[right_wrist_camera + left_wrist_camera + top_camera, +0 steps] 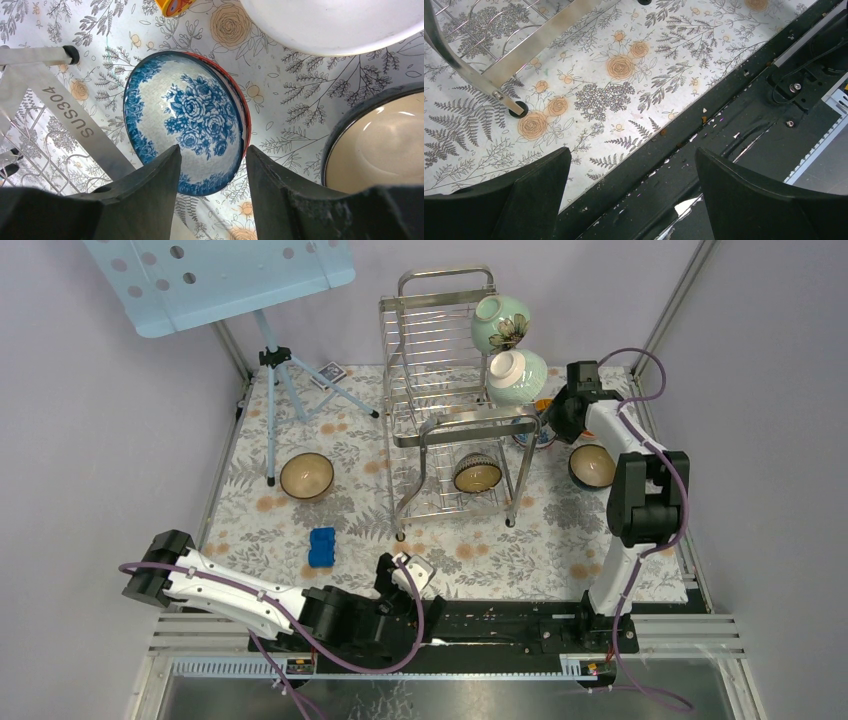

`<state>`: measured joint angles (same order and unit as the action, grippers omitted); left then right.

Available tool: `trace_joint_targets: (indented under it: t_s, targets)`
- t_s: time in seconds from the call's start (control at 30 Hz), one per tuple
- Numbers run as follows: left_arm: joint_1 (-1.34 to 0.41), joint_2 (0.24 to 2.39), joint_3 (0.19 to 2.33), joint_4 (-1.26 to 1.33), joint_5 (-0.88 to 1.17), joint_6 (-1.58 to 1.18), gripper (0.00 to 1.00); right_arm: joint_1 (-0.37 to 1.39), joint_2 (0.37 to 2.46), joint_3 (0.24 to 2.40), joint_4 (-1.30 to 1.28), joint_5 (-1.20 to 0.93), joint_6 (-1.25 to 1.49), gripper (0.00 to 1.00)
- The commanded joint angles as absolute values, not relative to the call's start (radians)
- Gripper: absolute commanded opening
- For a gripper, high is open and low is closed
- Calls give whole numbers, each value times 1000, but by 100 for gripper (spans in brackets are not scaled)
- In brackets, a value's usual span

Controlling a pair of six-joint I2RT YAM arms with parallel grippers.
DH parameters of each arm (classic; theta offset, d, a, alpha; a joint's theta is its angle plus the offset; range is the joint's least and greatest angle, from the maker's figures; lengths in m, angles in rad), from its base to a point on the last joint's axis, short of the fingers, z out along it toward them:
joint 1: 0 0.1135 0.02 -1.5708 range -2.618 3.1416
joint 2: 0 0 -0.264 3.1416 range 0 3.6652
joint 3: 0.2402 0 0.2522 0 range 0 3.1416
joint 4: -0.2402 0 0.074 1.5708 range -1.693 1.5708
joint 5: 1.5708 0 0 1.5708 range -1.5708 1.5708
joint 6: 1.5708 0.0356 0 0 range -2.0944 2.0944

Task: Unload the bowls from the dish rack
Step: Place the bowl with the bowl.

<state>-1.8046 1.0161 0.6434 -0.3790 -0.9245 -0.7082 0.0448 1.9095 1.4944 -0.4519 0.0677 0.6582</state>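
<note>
The steel dish rack stands mid-table. Two pale green bowls sit on edge on its upper tier. A patterned bowl sits in its lower tier. A brown bowl and a dark teal bowl lie on the cloth. My right gripper is open and hangs just above a blue-and-white bowl, which is nested in a red-rimmed one, right of the rack. My left gripper is open and empty over the table's near edge.
A pale blue perforated stand on a tripod is at the back left. A blue sponge lies front left. The rack's foot is close to my left gripper. An orange object lies beyond the blue-and-white bowl.
</note>
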Motion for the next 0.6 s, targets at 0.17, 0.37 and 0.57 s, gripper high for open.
trace_joint_targets:
  t_s: [0.17, 0.37, 0.57]
  targets:
    - [-1804, 996, 633, -328, -920, -708, 99, 41, 1833, 1509, -480, 121, 615, 50]
    - [-1805, 990, 628, -329, -911, -713, 99, 43, 1853, 1499, -482, 143, 602, 41]
    - [-1805, 978, 618, -331, -908, -715, 99, 42, 1879, 1496, -479, 148, 597, 34]
